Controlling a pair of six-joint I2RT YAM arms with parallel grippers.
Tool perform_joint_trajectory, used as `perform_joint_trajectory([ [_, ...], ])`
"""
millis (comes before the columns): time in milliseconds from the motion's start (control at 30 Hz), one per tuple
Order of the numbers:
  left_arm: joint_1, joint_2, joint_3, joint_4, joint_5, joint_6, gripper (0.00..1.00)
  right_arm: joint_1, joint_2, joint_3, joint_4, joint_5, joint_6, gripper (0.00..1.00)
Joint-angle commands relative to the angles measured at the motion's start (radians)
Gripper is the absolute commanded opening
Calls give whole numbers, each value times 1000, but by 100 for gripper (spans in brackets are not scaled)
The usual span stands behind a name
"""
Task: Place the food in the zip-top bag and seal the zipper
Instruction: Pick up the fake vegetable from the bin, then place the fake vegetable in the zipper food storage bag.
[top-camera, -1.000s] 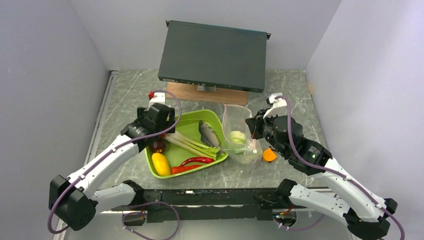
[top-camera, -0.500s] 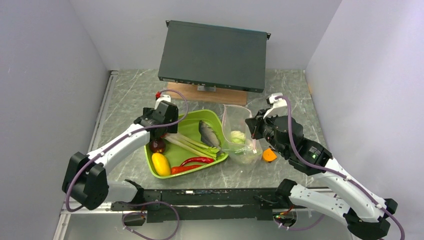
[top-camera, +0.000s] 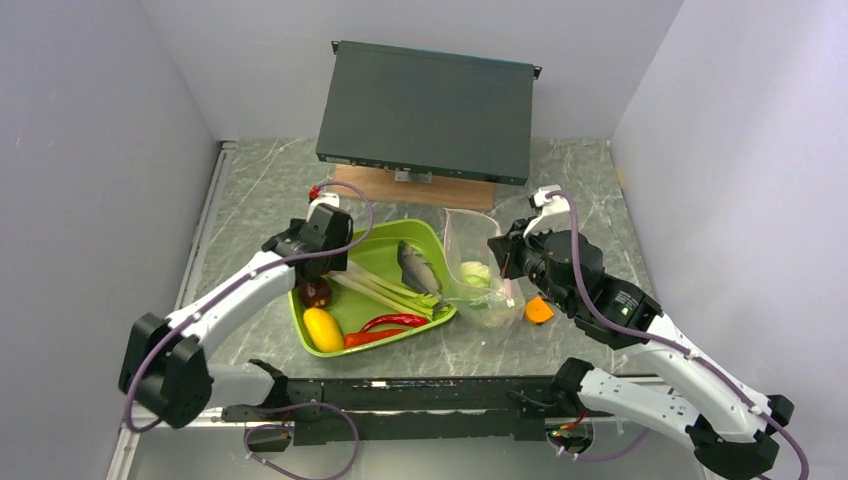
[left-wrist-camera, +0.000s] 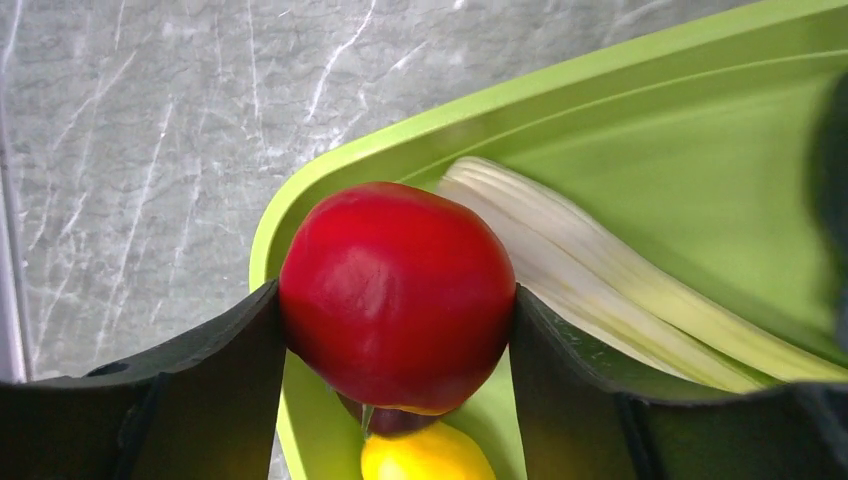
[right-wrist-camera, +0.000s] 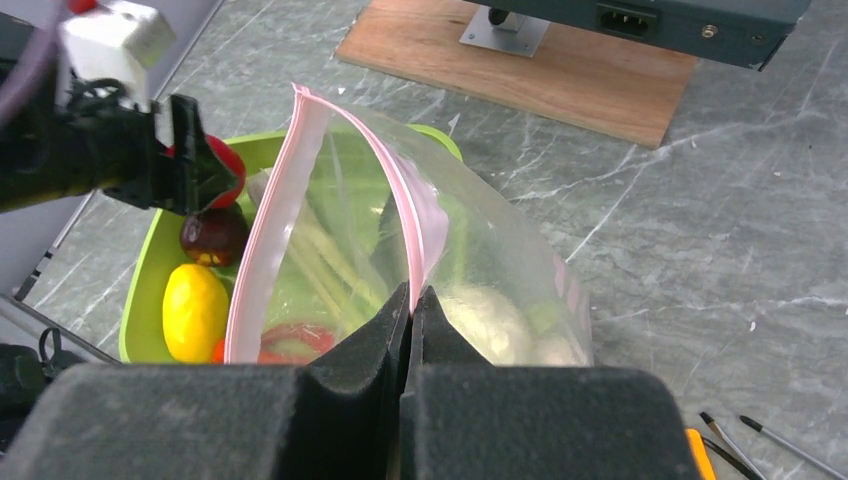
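My left gripper (left-wrist-camera: 397, 335) is shut on the red tomato (left-wrist-camera: 397, 295), both fingers pressing its sides, over the far-left corner of the green tray (left-wrist-camera: 330, 165). Below it lie the dark purple bulb (top-camera: 317, 292) and the yellow fruit (top-camera: 322, 328). The grey fish (top-camera: 417, 266), green stalks (top-camera: 385, 290) and red chilli (top-camera: 390, 322) also lie in the tray. The zip-top bag (top-camera: 484, 282) stands right of the tray with a pale cabbage (top-camera: 476, 273) inside. My right gripper (right-wrist-camera: 412, 300) is shut on the pink zipper (right-wrist-camera: 400, 190), holding the mouth open.
A dark flat box (top-camera: 425, 110) rests on a wooden board (top-camera: 415, 188) at the back. A small orange block (top-camera: 539, 311) lies right of the bag, and thin tool shafts (right-wrist-camera: 790, 440) show near my right gripper. Grey walls close in both sides.
My left gripper has shifted slightly over the tray's far-left corner and its jaws have come together on the red tomato. The right gripper and the bag have stayed put.
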Motion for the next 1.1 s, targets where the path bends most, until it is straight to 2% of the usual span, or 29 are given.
perform_joint_trajectory([
  [0,1,-170,33,-16,158,10,47,4,20,29,56,-20,-9,0],
  [100,1,-280,31,16,358,7,47,3,28,26,70,-29,-5,0],
  [233,0,-397,8,143,677,-35,48,3,47,38,79,-48,-3,0],
  [367,-4,-448,-73,417,973,-203,47,3,57,47,83,-65,-2,0],
  [467,-37,-445,-117,654,1096,-347,47,2,59,59,84,-77,1,0],
  [567,-115,-424,-89,734,1053,-352,49,3,58,53,94,-80,1,0],
  [767,-270,-332,41,719,936,-251,54,3,62,42,99,-102,17,0],
  [1067,-334,-163,182,597,827,-165,53,4,47,70,111,-150,33,0],
])
